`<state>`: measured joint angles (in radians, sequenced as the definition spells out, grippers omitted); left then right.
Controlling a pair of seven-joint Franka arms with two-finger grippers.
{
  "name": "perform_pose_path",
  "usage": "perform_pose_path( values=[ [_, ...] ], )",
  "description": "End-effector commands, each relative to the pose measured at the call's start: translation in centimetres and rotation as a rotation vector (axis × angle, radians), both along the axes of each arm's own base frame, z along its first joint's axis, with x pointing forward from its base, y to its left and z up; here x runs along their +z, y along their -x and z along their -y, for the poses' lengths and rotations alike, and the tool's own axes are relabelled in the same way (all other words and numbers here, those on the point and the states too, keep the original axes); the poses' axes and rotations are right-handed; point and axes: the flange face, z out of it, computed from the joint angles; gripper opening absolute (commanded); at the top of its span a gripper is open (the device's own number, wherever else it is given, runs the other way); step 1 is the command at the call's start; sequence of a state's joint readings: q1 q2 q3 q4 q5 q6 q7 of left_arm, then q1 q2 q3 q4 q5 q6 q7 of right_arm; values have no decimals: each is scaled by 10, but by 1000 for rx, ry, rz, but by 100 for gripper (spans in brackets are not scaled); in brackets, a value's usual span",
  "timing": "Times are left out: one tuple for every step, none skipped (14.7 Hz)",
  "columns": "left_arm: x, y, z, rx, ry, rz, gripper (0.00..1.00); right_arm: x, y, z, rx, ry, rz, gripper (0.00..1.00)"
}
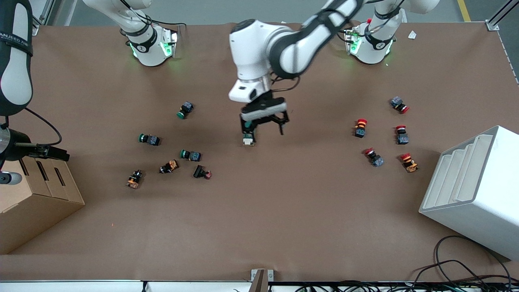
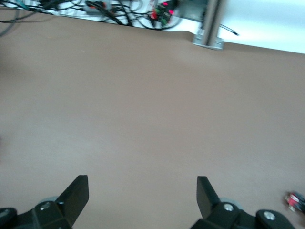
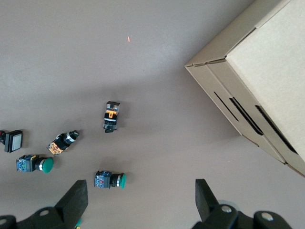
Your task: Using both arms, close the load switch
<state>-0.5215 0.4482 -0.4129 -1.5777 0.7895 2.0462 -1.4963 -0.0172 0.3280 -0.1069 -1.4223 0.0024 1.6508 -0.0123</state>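
The load switch (image 1: 247,136), a small dark-green block with a white lever piece, lies on the brown table near its middle. My left gripper (image 1: 262,129) is open well above the table. In the front view, the switch appears by the finger (image 1: 244,125) toward the right arm's end, not between the two. The left wrist view shows only bare table between the open left gripper's (image 2: 141,191) fingers, and the switch is hidden there. My right gripper (image 1: 56,153) is open and empty, up over the cardboard box's edge. In the right wrist view, the right gripper (image 3: 141,193) looks down on scattered buttons.
Green-capped buttons (image 1: 185,109) (image 3: 109,180) and orange parts (image 1: 134,179) (image 3: 110,116) lie toward the right arm's end. Red-capped buttons (image 1: 360,127) lie toward the left arm's end. A cardboard box (image 1: 36,194) (image 3: 257,81) and a white bin (image 1: 474,190) stand at the table's ends.
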Motion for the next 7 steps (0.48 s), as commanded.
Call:
perform_pose_path(
  values=[
    [50,-35,-43,32,-27,-109,100,20,4,-4,21,14,-14,100],
    [70,-53,-64,42,-36,-158,100,21,5,-4,19,12,-21,100],
    [84,-69,-86,42,-43,-197,100,22,5,-4,21,15,-21,100],
    [96,-81,-107,40,-45,-223,100,25,6,-4,14,6,-16,100],
    [109,-89,-129,51,-47,-237,100,25,8,-2,9,-3,-22,100],
    [120,-99,-153,56,-46,-243,100,26,11,-1,9,-7,-42,100],
    [134,-106,-174,48,-44,-244,100,32,17,-3,14,-11,-57,100]
  ],
)
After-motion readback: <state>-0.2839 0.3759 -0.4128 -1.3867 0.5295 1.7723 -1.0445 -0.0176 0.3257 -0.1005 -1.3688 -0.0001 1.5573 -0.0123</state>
